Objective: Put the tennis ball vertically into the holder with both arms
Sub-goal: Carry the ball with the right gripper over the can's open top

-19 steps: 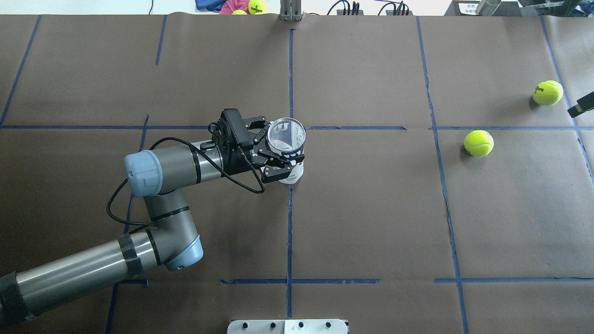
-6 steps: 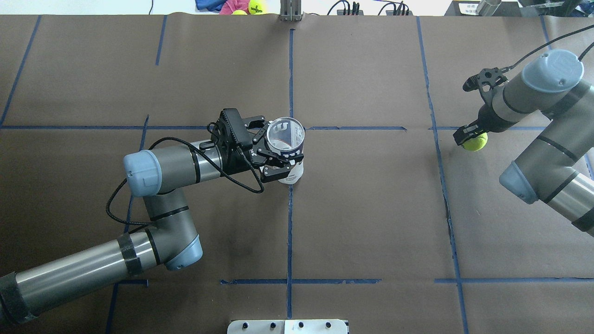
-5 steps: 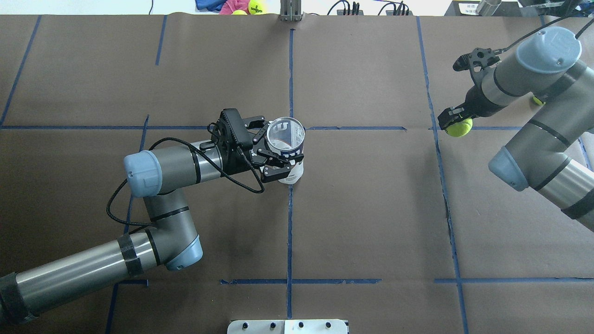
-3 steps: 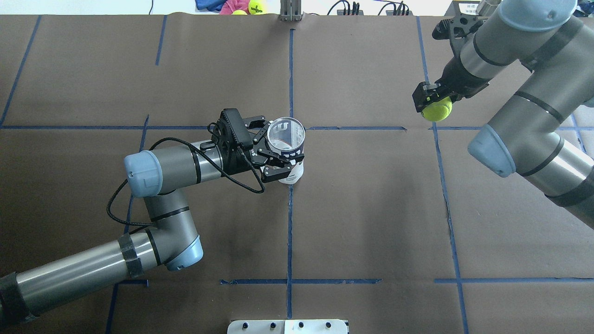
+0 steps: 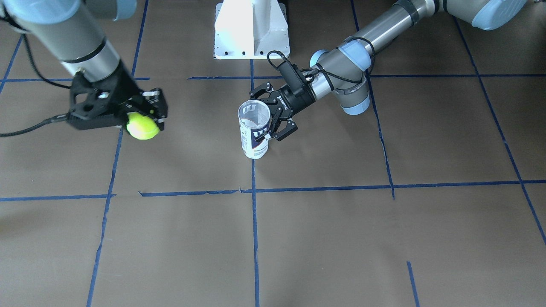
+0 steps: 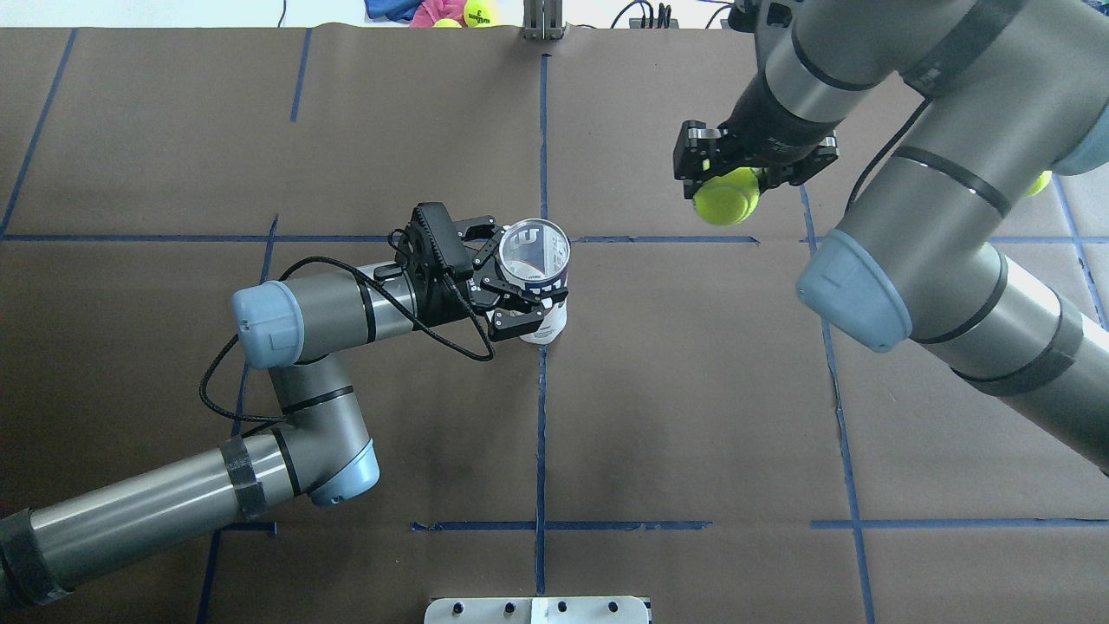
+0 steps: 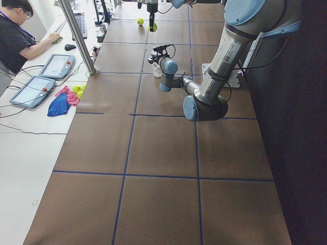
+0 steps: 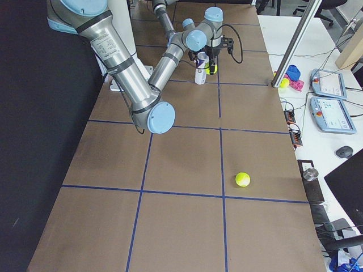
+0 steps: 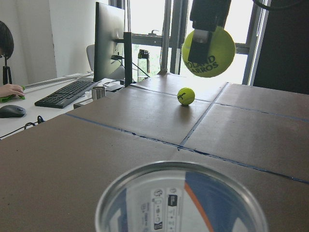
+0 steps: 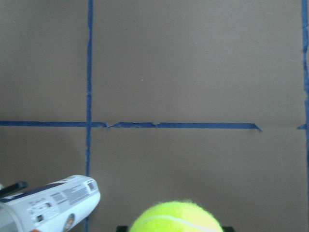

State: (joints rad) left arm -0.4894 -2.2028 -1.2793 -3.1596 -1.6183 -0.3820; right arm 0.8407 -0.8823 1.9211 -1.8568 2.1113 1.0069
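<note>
Brown paper-covered table, blue tape grid, and both arms are in play. The big right arm reaches in across the far side. The left arm lies low and bent at the elbow. The left gripper has its fingers closed round the upper body of the holder, one on each side, clamped on it.

The holder is a clear can that stands upright with its base on the table, right on a blue tape line. Its long axis is vertical and its open mouth faces straight up. The label is white and navy, with a big "W" showing through the clear wall.

The right gripper points down, its fingers pinched onto the tennis ball. The ball hangs in the air, higher than the can's rim and well apart from it, off toward the robot's right. In the left wrist view its black lettering reads "OLAND ARROS", the first letters hidden behind a finger.

A second tennis ball sits loose on the table, far off at the right end.
</note>
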